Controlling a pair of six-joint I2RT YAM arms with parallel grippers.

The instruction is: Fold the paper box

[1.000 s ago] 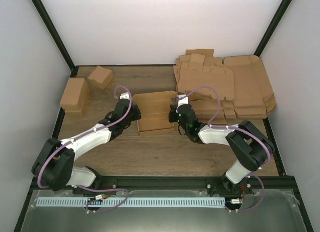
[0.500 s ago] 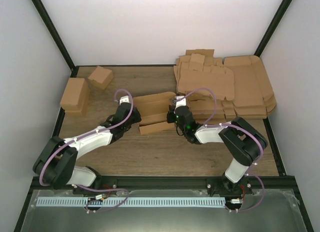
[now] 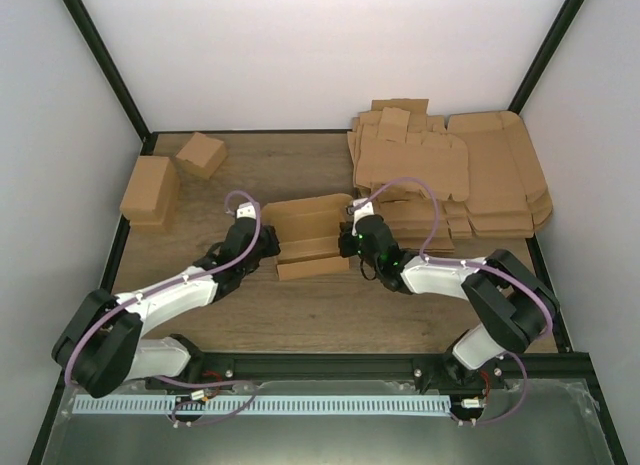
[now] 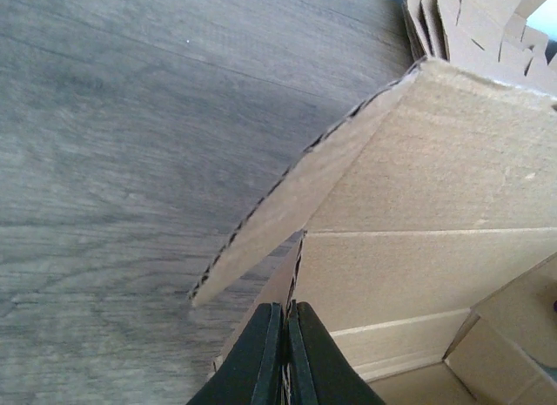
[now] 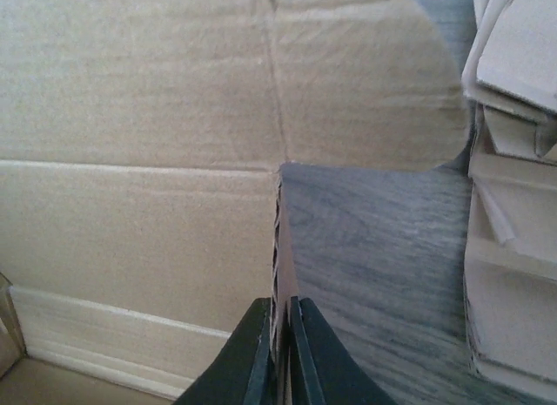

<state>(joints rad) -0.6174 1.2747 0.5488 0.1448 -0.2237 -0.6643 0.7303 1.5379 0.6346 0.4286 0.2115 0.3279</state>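
Both side walls of the plain brown cardboard paper box are clenched, left fingers on one, right fingers on the other. It sits nearer on the wooden desk than a second ago, walls more upright: folding seems partway.

Top camera: high, looking down. Wrist cameras: close, both share paper box.

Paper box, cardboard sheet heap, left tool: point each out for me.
paper box [image 3: 305,218], top external view, its rear panel.
cardboard sheet heap [image 3: 460,170], top external view, topmost sheet.
left tool [image 4: 285,313], left wrist view, between its fingertips.
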